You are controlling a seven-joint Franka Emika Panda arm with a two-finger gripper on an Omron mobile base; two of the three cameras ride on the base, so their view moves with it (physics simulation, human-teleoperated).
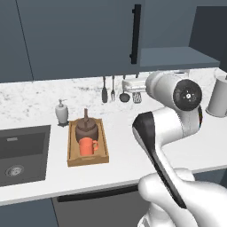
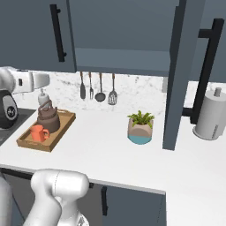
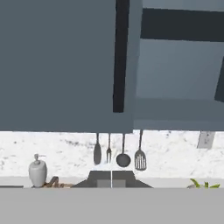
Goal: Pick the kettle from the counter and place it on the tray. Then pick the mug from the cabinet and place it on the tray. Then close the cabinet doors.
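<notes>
1. Kettle [image 1: 85, 127] and orange mug [image 1: 88, 146] both sit inside the wooden tray [image 1: 71, 146] at left-centre of the left base view, the mug just in front of the kettle. That leaves, by my reading, only the cabinet doors to deal with.

2. The left door [image 3: 61, 65] fills the upper left of the hand view and looks flush and closed, its black bar handle [image 3: 120, 57] running down the middle of the frame.

3. The right door [image 2: 181, 75] stands wide open in the right base view, seen nearly edge-on at centre right and jutting out over the countertop [image 2: 132, 163], with the shelf [image 2: 123, 59] of the cabinet exposed to its left.

4. The gripper [image 3: 112, 181] sits at the bottom centre of the hand view with the jaws together and nothing between them, looking straight at the cabinet front.

5. Doing this well, I'd say: swing out past the open door's outer face, press flat on the panel near its free edge, away from the hinge, and push along the door's arc.

6. Watch the potted plant [image 2: 141, 127] just left of the open door, and the paper towel roll [image 2: 211, 114] to its right; the arm should stay above both.
</notes>
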